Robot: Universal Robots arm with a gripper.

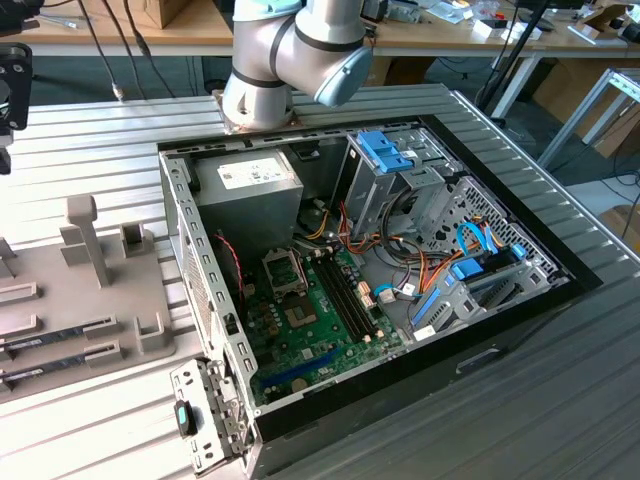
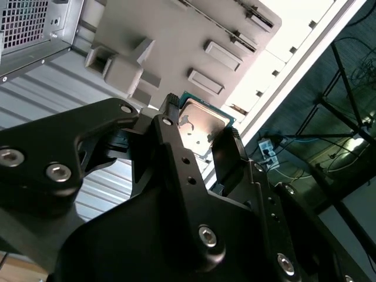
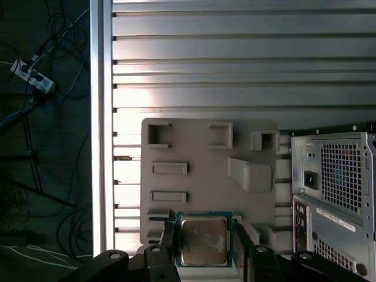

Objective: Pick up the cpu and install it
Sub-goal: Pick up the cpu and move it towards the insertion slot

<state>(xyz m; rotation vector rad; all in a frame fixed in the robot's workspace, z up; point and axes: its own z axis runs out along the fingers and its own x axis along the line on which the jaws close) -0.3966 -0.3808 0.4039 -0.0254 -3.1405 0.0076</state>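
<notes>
Aloft, cpu point(image 3: 203, 239) edges in gripper point(image 3: 204, 238), clear above tray point(image 3: 200, 154).

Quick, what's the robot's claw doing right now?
The gripper is closed, holding the cpu.

Grey ribbed aluminium counter point(image 1: 560, 400) in a cluttered workshop.
Pale wooden workbenches point(image 1: 100, 35) stand behind it; in the first wrist view a white power strip point(image 3: 35, 82) lies on the dark floor point(image 3: 53, 153), and bright light washes the counter's edge.
</notes>
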